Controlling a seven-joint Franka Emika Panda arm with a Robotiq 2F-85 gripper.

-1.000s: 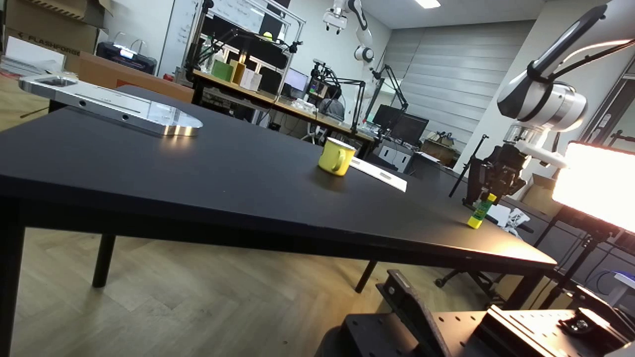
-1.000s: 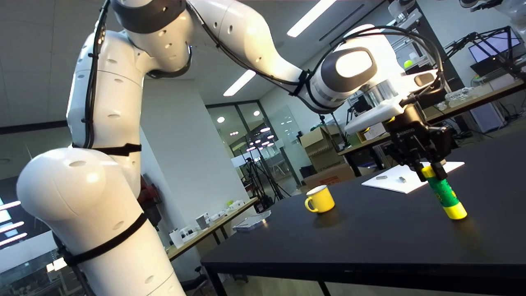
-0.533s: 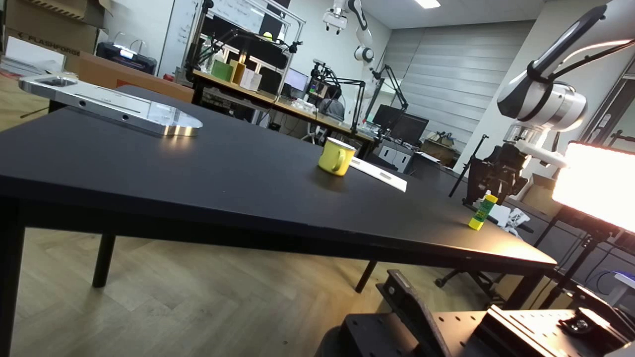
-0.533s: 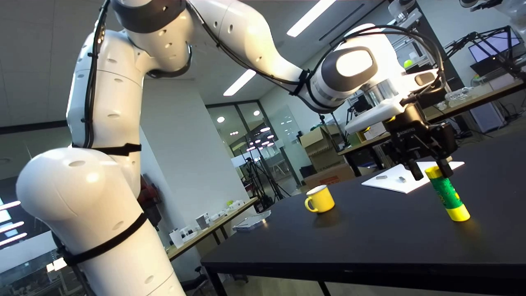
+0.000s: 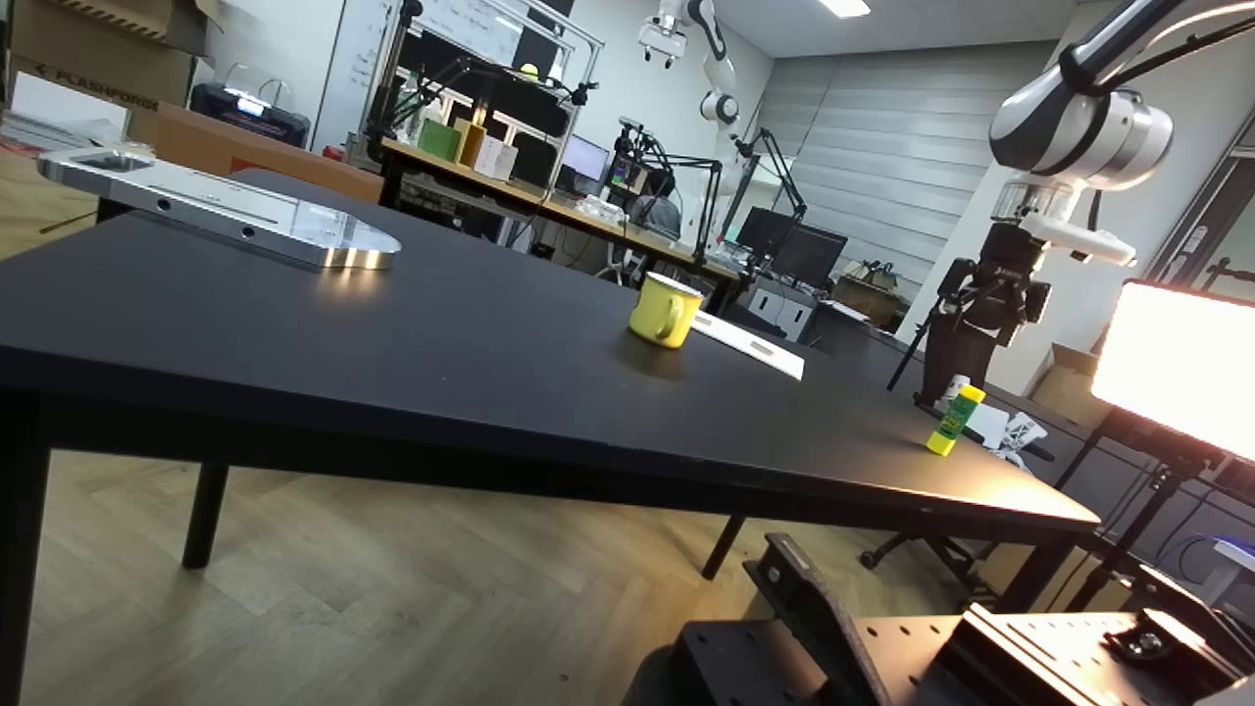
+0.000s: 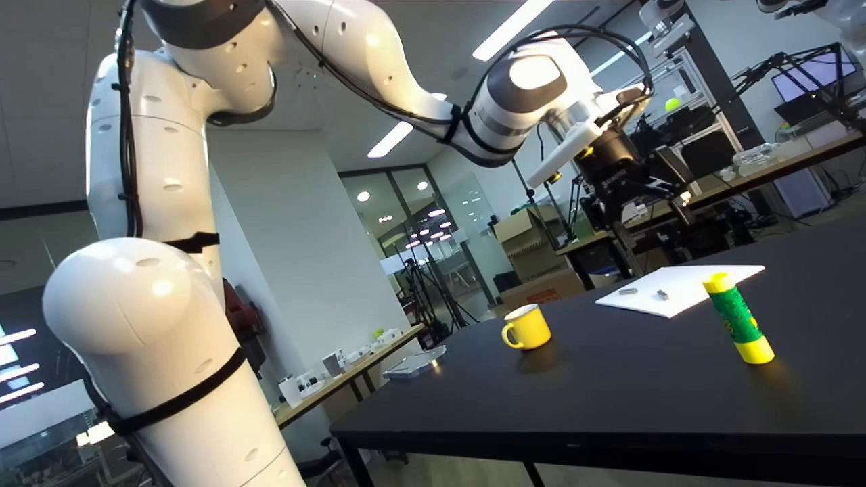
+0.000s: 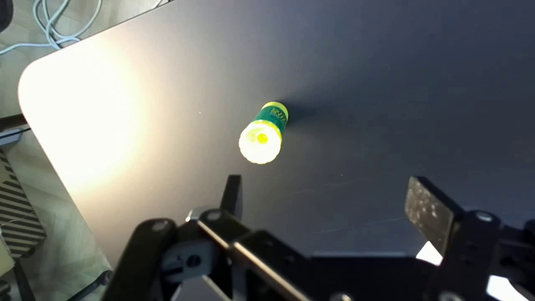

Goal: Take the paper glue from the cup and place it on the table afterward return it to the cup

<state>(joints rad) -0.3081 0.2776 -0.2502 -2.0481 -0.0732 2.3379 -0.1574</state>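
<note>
In the wrist view, I saw the gripper (image 7: 329, 200) with its jaws spread wide, and nothing was between them. The glue stick (image 7: 264, 132) stood on its end on the table (image 7: 376, 108), ahead of the fingers (image 7: 428, 212) and not touching them.

In an exterior view, the robot arm (image 5: 1079, 137) had just gone up and was now higher above the stick than half a second before, while the stick itself had stayed at its place, upright, near the end of the table. The yellow cup (image 5: 665, 310) stood well apart from it. I could not judge there how near behind the stick the fingers were.

In an exterior view, a flat white board (image 6: 666, 297) lay on the table, and the gripper hung up and away from the stick, where shortly before its fingers were near the top. The stick leaned on nothing. The cup was unmoved, and nothing stuck out of it.

For the task, this meant, in my judgement, that the placing was finished and the return to the cup was not yet begun. Next, the gripper should probably come down again around the stick, with care, because so narrow a thing could fall if one finger knocked it.
</note>
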